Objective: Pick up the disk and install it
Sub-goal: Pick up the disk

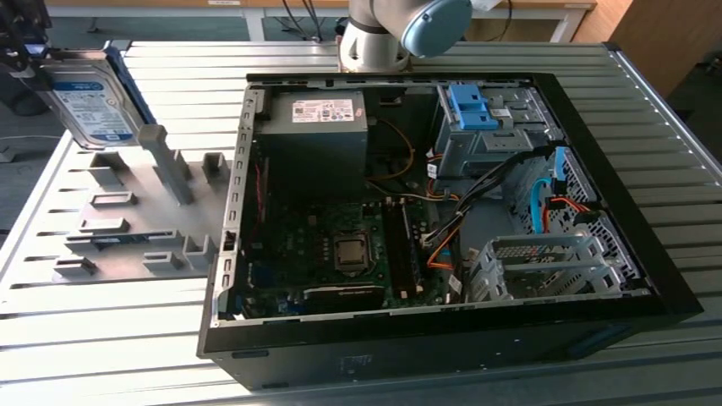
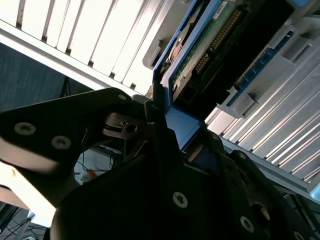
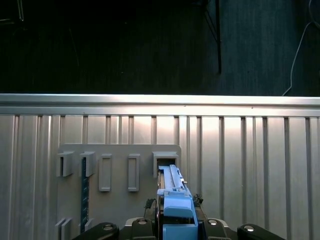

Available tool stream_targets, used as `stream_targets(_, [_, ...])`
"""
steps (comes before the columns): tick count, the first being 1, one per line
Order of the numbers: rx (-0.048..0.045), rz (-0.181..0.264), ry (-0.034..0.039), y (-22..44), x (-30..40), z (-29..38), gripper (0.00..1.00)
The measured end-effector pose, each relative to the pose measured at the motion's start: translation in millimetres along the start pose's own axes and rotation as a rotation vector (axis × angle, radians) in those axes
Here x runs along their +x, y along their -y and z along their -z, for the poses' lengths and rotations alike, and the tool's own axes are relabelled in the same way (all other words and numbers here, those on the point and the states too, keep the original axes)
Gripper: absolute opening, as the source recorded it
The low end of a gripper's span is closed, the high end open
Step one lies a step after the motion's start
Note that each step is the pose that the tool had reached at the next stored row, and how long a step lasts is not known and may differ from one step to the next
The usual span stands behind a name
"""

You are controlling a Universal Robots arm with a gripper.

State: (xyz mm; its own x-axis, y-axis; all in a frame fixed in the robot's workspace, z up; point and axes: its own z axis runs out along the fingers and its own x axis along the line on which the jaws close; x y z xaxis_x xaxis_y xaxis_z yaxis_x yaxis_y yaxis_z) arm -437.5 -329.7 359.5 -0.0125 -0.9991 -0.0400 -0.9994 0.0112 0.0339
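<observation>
Firmly clamped: the black two-finger gripper (image 2: 177,127) grasps the flat silver-grey metal disk with blue plastic side rails (image 1: 96,106) at its blue-railed end.
It stands on edge, tilted, over the grey slotted holder plate (image 1: 113,203), beside the open black computer case (image 1: 665,288). The exterior view's edge cuts off the gripper, and whether the disk's lower end touches the holder cannot be told.

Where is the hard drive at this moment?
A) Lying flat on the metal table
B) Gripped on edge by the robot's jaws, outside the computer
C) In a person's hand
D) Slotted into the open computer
B: the gripper has its jaws closed on the blue side rails of the disk. The disk stands on edge by the grey rack, at the exterior view's left of the open computer case.
</observation>
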Motion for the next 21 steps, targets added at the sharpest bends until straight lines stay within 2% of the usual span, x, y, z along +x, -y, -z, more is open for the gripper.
stream_targets(15, [0.0001,0.0,0.0,-0.4,-0.5,12.4,0.36])
stream_targets(21, [0.0003,0.0,0.0001,-0.5,-0.6,14.8,0.36])
